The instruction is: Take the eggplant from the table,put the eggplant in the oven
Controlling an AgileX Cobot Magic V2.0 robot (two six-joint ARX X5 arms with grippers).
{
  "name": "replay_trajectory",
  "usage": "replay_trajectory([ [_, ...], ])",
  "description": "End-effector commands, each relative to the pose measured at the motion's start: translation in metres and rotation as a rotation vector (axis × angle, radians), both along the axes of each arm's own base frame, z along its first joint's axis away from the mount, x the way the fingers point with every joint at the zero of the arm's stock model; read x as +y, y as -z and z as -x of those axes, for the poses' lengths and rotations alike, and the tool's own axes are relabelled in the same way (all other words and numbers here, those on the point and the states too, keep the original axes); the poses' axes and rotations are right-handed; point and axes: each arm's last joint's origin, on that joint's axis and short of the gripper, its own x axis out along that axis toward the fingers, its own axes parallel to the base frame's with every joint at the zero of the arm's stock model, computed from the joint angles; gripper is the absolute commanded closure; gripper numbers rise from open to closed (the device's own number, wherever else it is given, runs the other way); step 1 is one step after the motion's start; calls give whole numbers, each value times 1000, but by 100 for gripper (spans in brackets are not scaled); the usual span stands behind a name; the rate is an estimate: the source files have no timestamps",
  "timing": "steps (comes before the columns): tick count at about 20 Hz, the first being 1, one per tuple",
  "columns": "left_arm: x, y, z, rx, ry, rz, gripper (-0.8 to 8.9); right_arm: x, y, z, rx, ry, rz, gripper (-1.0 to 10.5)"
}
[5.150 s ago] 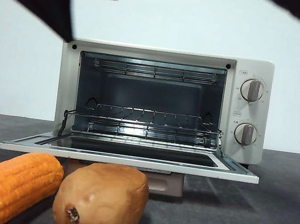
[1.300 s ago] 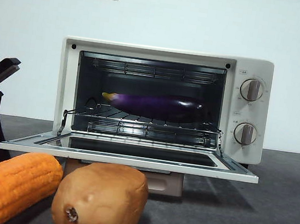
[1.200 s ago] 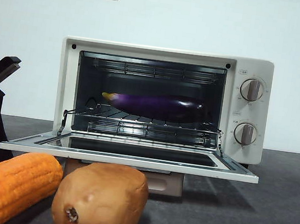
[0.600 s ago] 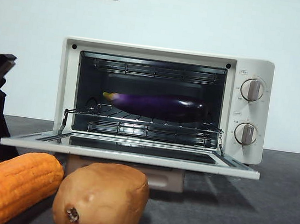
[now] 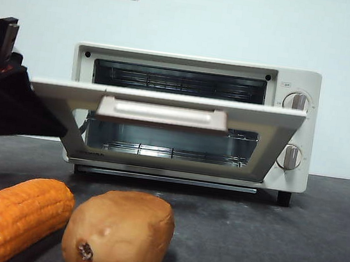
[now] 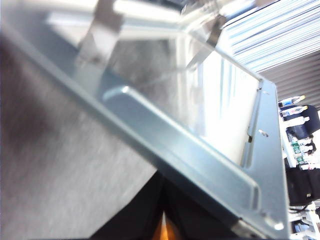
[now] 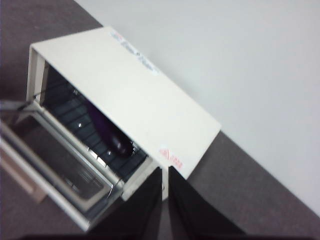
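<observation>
eggplant [image 7: 111, 134] on oven [image 5: 190, 117] rack, slick, firm, grip mid-body | left claw [image 6: 162, 212] pressed together under half-raised door [image 5: 163, 126] | right claw [image 7: 165, 200] pressed together, aloft

Even, soft light is filling the front view, and the potato [image 5: 117, 233] and corn [image 5: 10, 216] are casting only faint shadows on the desk [image 5: 288, 249]. In the left wrist view, glare is washing over the oven door [image 6: 220, 115], and motion blur is smearing everything. The right wrist view is looking slightly soft.
</observation>
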Motion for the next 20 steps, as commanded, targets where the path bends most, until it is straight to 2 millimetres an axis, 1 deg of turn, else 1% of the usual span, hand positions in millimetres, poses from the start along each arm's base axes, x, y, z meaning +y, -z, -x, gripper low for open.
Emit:
replay_trajectory([
  [1, -2, -21, -20, -60, -14, 45, 810, -4, -3, 4, 27, 13, -44, 943],
  [5, 0, -52, -42, -141, -49, 81, 810, -7, 3, 6, 78, 34, -25, 943],
  [7, 0, -72, -52, -179, -66, 98, 810, -9, 6, 7, 108, 45, -9, 943],
  [10, 1, -100, -65, -217, -101, 111, 809, -9, 11, 7, 141, 55, 8, 943],
  [12, 0, -115, -69, -222, -108, 126, 809, -6, 17, 6, 159, 45, 26, 943],
  [15, -2, -131, -64, -236, -144, 101, 809, 2, 32, 3, 215, 3, 58, 943],
  [17, -7, -139, -55, -255, -181, 53, 809, 8, 47, 0, 254, -15, 96, 943],
  [20, -15, -150, -34, -301, -227, -84, 809, 16, 74, -7, 296, -27, 198, 943],
])
